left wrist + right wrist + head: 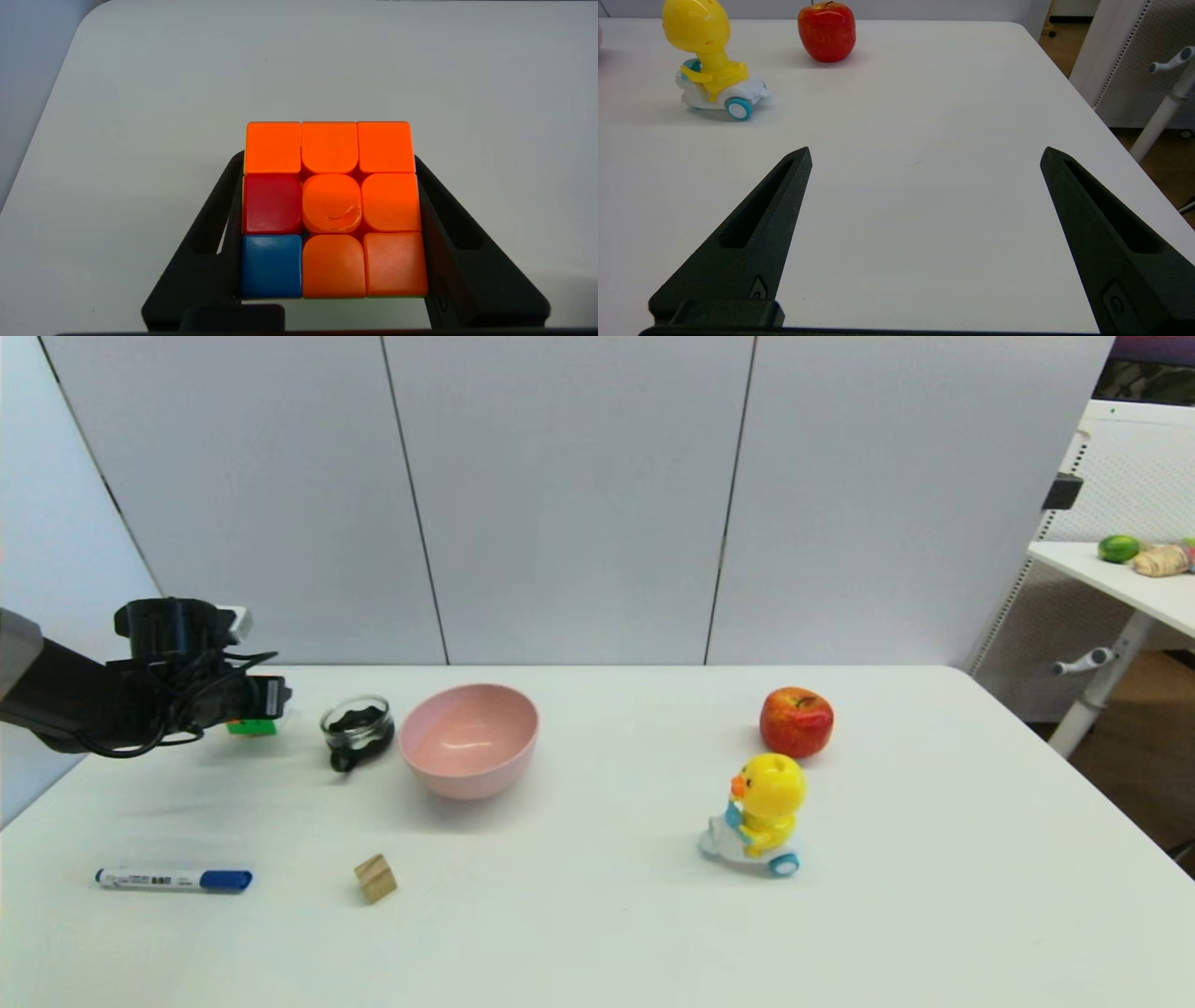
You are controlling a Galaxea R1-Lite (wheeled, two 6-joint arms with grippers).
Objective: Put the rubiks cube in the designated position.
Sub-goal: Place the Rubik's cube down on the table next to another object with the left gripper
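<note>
The rubiks cube (331, 210) could have been dropped or knocked crooked if the left gripper (329, 233) was opened too high above the white table (597, 933), because the cube would have bounced and rolled. The small glass jar (357, 726) just to its right could also have been bumped. The cube was held at the far left of the table, clamped between the two black fingers (212, 242). Its top face was mostly orange, with one red tile and one blue tile, and a green side was seen from the head view. The right gripper (924, 158) was parked over the near right of the table, its fingers wide apart with nothing between them.
</note>
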